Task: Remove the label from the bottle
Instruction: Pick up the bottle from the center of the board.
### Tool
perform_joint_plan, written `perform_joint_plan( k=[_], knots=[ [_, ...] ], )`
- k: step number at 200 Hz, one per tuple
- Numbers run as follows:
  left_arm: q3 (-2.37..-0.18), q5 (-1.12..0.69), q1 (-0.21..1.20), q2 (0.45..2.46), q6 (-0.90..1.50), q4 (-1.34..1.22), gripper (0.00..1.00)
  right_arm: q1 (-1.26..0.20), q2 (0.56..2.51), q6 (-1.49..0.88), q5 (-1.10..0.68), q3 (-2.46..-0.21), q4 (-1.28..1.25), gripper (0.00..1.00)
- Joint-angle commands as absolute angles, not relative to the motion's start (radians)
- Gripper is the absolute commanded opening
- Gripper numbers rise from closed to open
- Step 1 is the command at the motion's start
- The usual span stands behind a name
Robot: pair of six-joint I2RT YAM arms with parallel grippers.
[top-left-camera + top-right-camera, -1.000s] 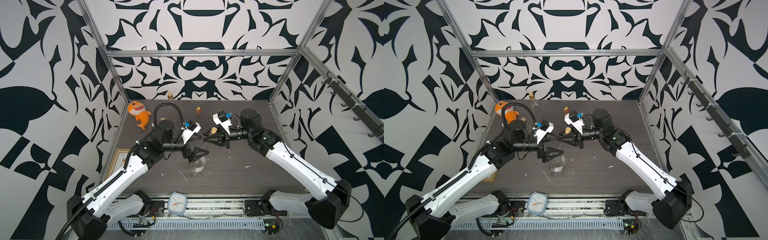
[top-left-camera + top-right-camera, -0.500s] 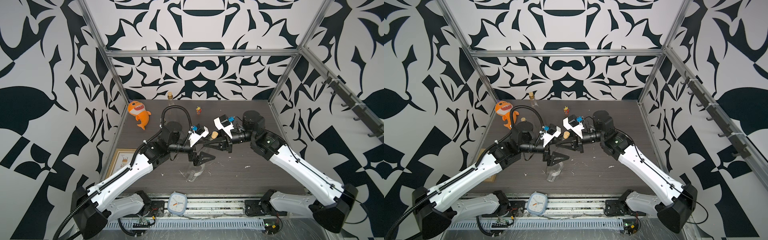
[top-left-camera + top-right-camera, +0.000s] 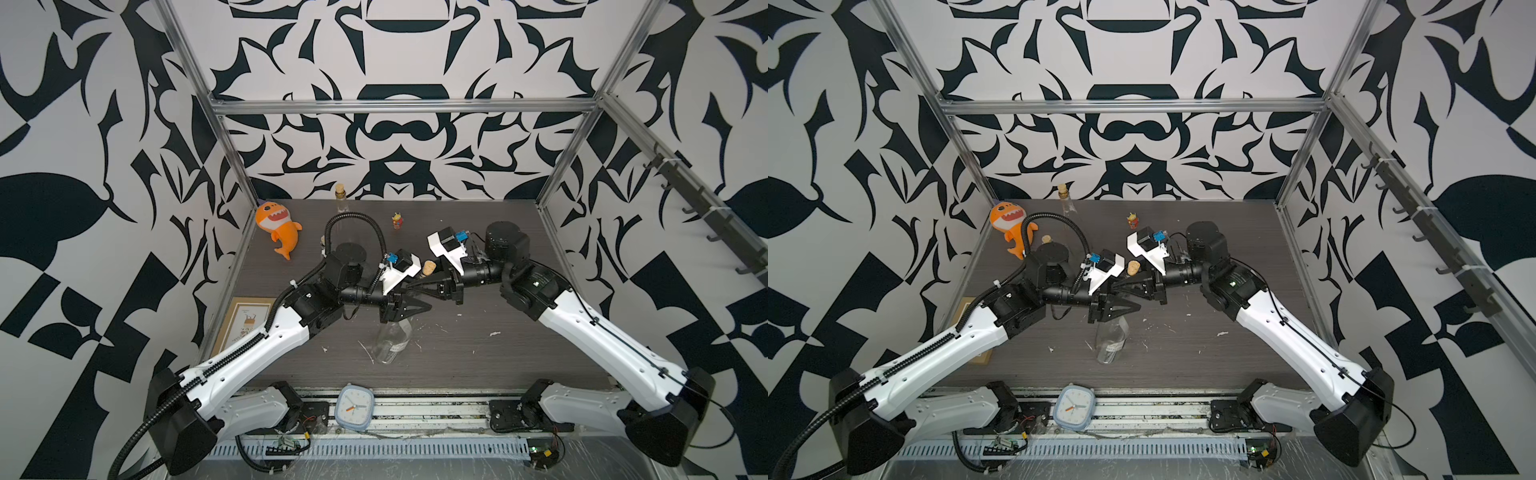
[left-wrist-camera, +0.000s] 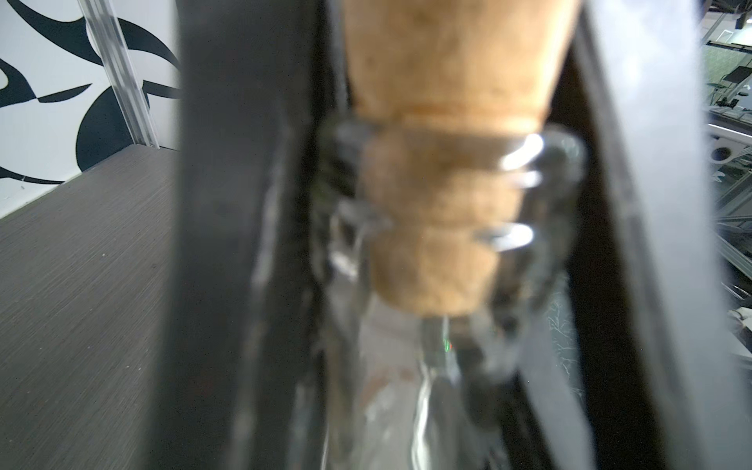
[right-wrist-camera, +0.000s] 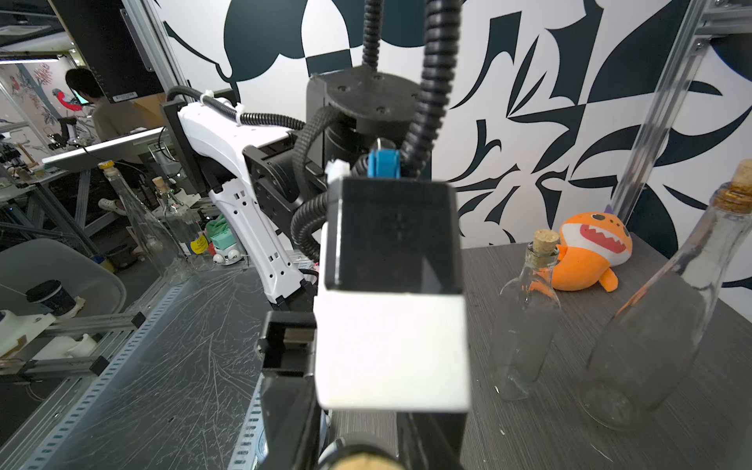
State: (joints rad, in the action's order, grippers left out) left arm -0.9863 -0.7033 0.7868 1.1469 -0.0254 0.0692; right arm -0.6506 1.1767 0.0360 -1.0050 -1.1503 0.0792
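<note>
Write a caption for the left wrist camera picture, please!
Left gripper pinching the neck of the glass bottle, its cork in place, above the grey table.

Dark wood-grain table (image 3: pixel 519 365): clear bottle (image 3: pixel 390 338) toward six o'clock, orange shark toy (image 3: pixel 279 226) at ten, picture frame (image 3: pixel 245 320) at eight, paper scraps (image 3: pixel 494 333) scattered.
</note>
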Motion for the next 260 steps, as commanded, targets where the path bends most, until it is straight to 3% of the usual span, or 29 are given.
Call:
perform_joint_plan(
  k=[1, 13, 27, 110, 127, 163, 209, 260],
  knots=[
    [-0.965, -0.683, 0.784, 1.148, 0.009, 0.026, 0.23, -0.661, 1.12, 0.023, -1.007, -1.158, -0.06, 0.0],
    [-0.959, -0.67, 0.784, 1.143, 0.008, 0.021, 0.14, -0.661, 1.111, 0.019, -0.987, -1.145, -0.07, 0.0],
    [-0.957, -0.652, 0.784, 1.141, 0.011, 0.018, 0.0, -0.662, 1.099, 0.01, -0.956, -1.133, -0.08, 0.08],
    [-0.937, -0.652, 0.784, 1.136, 0.026, -0.02, 0.0, -0.66, 1.043, -0.036, -0.632, -1.097, -0.073, 0.57],
    [-0.94, -0.669, 0.784, 1.139, 0.021, -0.017, 0.0, -0.66, 1.046, -0.036, -0.604, -1.106, -0.063, 0.62],
    [-0.923, -0.602, 0.784, 1.114, 0.027, -0.031, 0.0, -0.658, 1.016, -0.026, -0.476, -1.107, -0.027, 0.63],
    [-0.814, -0.339, 0.784, 1.017, 0.056, -0.224, 0.0, -0.659, 0.878, -0.072, -0.357, -1.02, 0.051, 0.63],
    [-0.733, -0.15, 0.784, 0.945, 0.039, -0.376, 0.0, -0.661, 0.839, -0.223, -0.32, -0.938, 0.128, 0.56]
  ],
)
